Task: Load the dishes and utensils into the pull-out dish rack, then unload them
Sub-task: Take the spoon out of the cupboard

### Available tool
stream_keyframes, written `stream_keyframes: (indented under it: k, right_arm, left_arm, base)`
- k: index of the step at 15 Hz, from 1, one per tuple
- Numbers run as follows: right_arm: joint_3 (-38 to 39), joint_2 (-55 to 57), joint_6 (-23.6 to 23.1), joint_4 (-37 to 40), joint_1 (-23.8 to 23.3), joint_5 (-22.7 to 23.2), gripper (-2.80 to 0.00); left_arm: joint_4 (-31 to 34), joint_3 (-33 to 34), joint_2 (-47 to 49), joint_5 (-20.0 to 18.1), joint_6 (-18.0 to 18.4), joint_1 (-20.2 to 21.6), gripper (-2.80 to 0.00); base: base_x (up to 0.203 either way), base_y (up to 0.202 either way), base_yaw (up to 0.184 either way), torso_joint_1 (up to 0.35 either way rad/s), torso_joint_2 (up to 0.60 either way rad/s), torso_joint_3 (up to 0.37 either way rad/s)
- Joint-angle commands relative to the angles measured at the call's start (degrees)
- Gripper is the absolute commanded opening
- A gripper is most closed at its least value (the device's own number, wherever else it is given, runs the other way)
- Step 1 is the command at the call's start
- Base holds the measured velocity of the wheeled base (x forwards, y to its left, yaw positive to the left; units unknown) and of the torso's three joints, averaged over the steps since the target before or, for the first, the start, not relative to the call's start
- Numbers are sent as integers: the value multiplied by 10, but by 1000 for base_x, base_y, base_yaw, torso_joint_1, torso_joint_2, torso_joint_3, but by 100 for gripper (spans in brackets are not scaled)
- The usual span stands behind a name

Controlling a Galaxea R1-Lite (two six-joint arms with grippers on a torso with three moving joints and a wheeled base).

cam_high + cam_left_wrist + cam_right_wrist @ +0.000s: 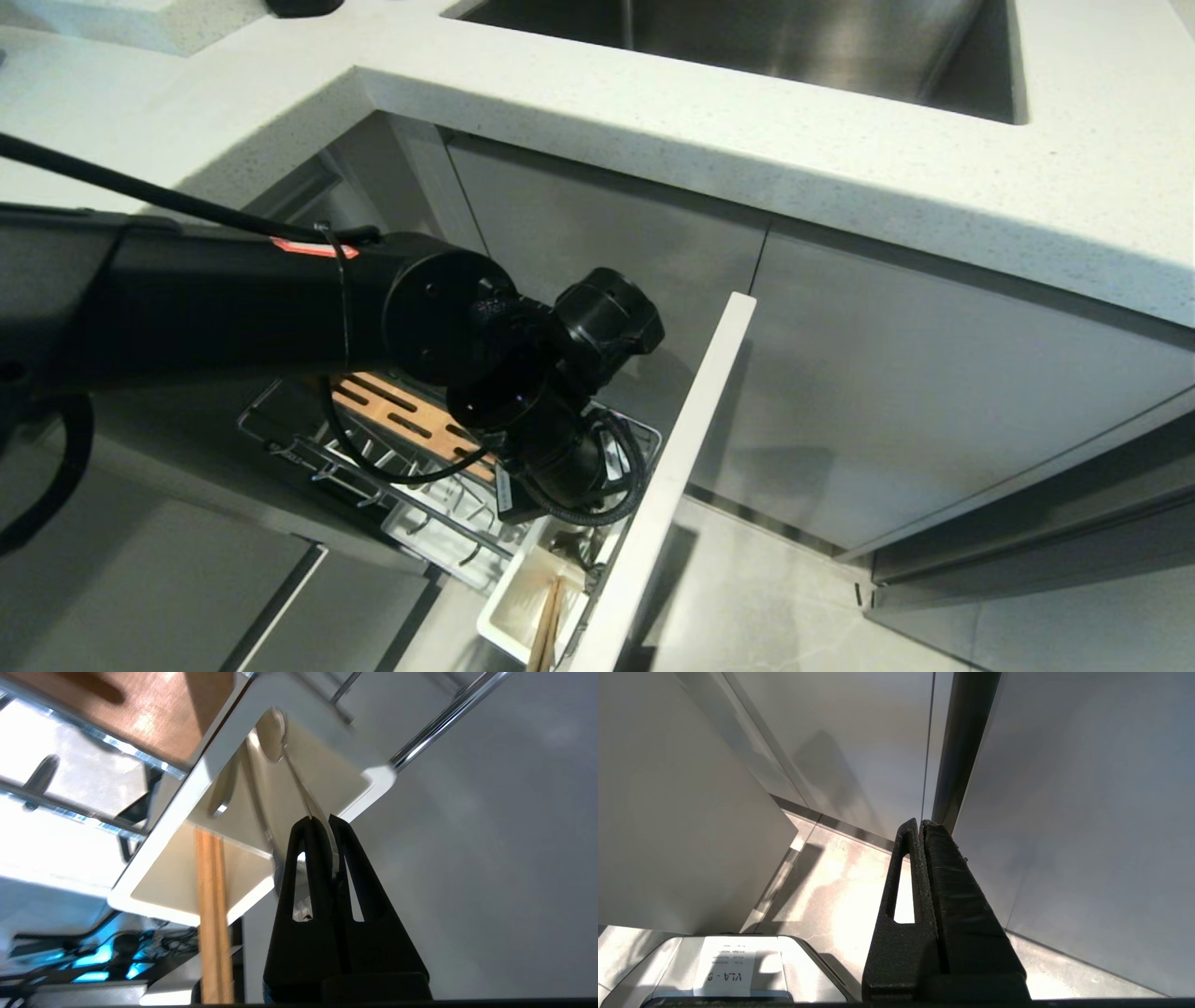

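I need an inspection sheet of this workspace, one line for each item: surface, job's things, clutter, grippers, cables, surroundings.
Surface: white speckled stone countertop, bare where seen.
Job's things: slim silver metal spoon and light wooden chopsticks stand in the white plastic utensil caddy of the chrome wire pull-out dish rack; no dishes seen.
Clutter: nothing seen.
Grippers: left gripper shut on the spoon handle; right gripper shut, empty, well above the floor.
Cables: black cable loops over the rack.
Surroundings: steel sink, grey cabinet fronts.

White paper label [723, 970] on a grey box, seen upside down, reading "VLA - 9", smaller print above it unreadable
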Motion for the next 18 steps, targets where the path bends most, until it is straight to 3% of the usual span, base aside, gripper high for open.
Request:
stream_keyframes:
  k: [1,18]
  right_arm:
    - [1,0,0,0,0,0,-280]
    - [1,0,0,0,0,0,-280]
  left_arm:
    - [13,-2,-11,1,-2,-2,-280]
    - [100,-64,-147,1,-7,-26,-280]
  base:
    - [0,0,0,0,0,0]
    - [0,0,0,0,0,0]
